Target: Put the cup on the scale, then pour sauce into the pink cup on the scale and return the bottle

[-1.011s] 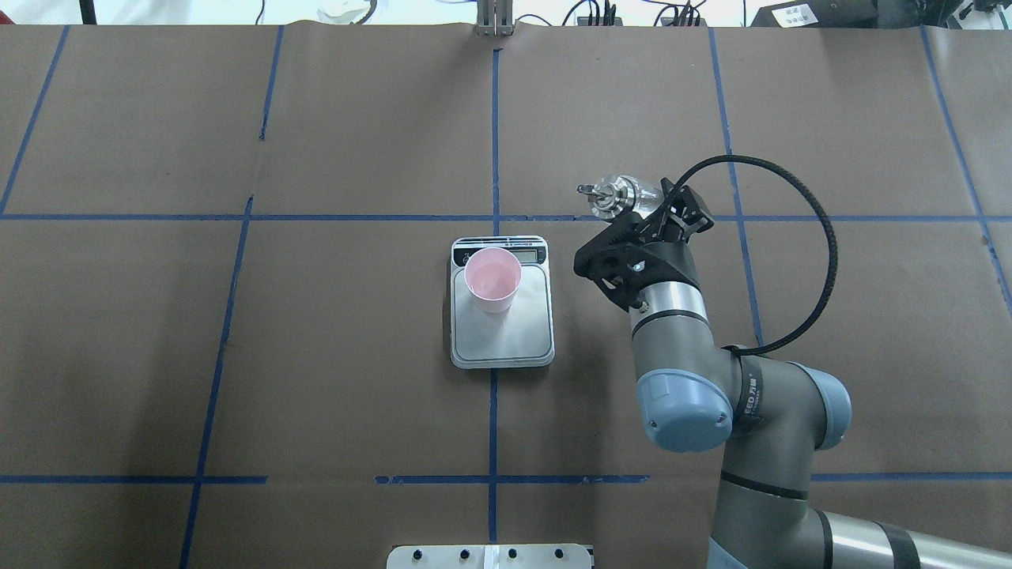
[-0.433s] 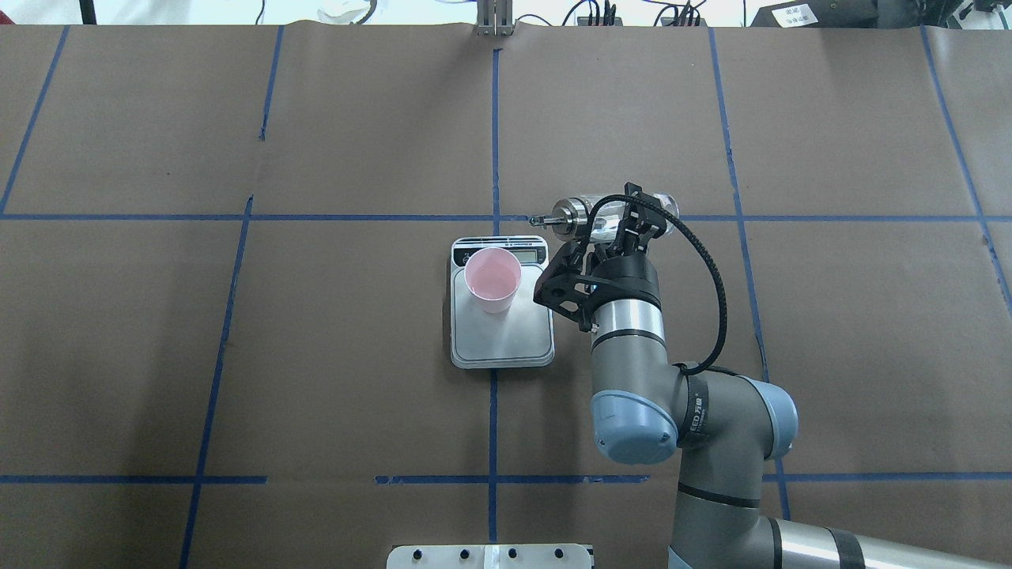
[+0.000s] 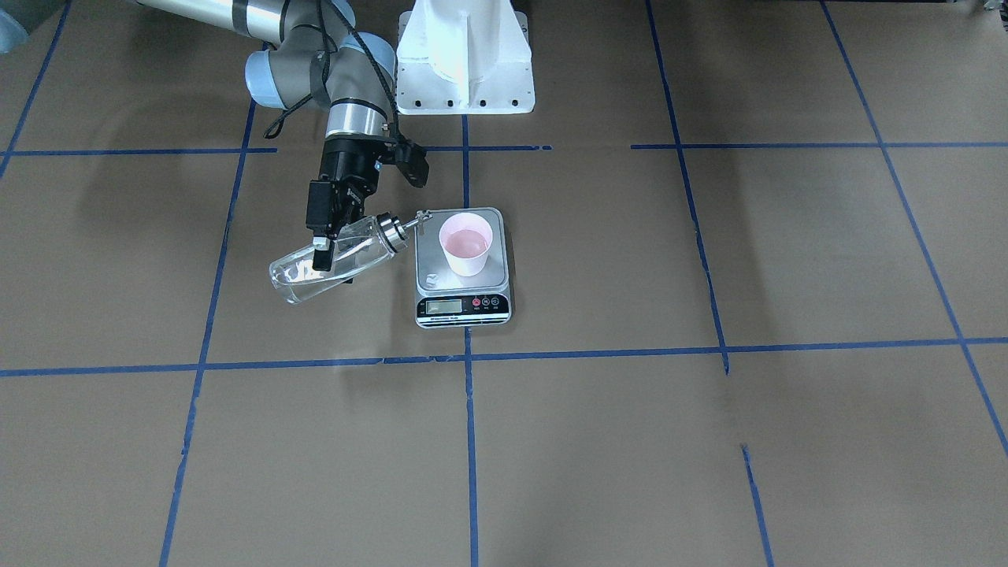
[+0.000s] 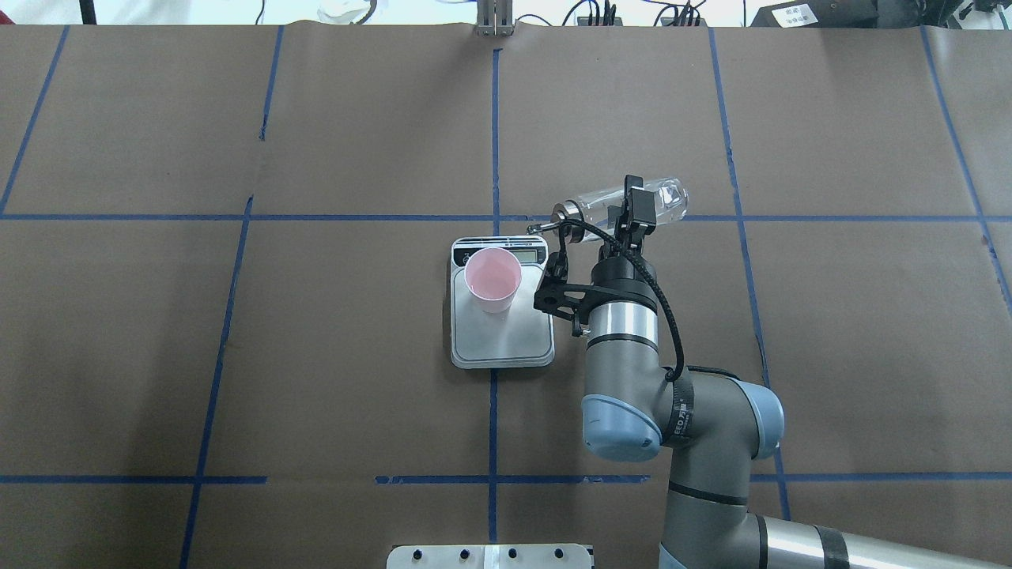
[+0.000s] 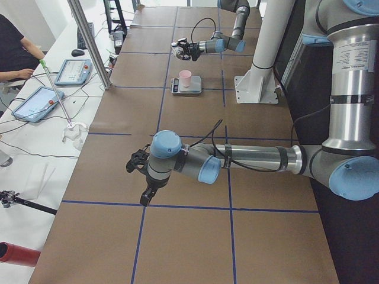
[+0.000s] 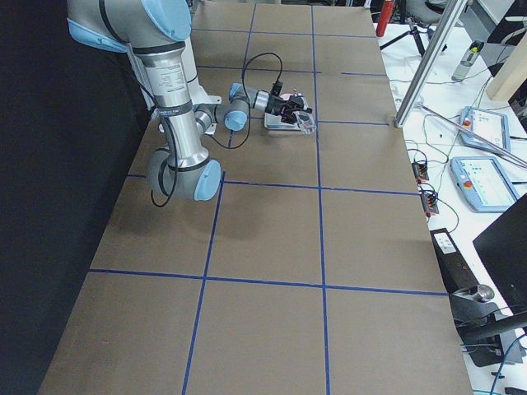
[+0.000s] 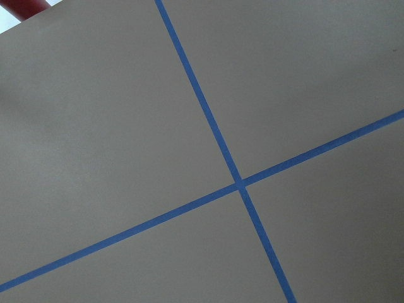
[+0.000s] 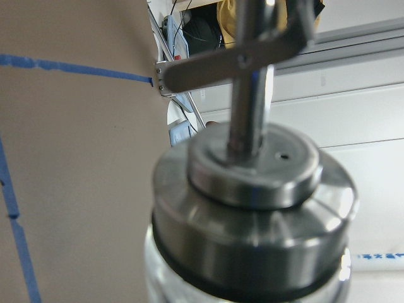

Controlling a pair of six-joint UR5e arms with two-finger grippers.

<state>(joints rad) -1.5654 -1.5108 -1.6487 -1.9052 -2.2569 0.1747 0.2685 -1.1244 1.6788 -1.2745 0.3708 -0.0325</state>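
My right jaws clamp the smooth clear glass bottle (image 3: 358, 253), tilted, its thin metal spout (image 3: 417, 222) near the pale pink tapered cup (image 3: 465, 243) standing on the flat steel scale (image 3: 431, 264). Left jaws: empty; whether open or closed, cannot tell.

One cup (image 4: 492, 278), one scale (image 4: 502, 340), one bottle (image 4: 664, 199), one table (image 4: 158, 356). Two robot arms, the right arm (image 4: 624, 332) and the left arm (image 5: 237, 158)

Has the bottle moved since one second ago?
Yes. In the overhead view the bottle has shifted left, its spout now near the display corner of the scale.
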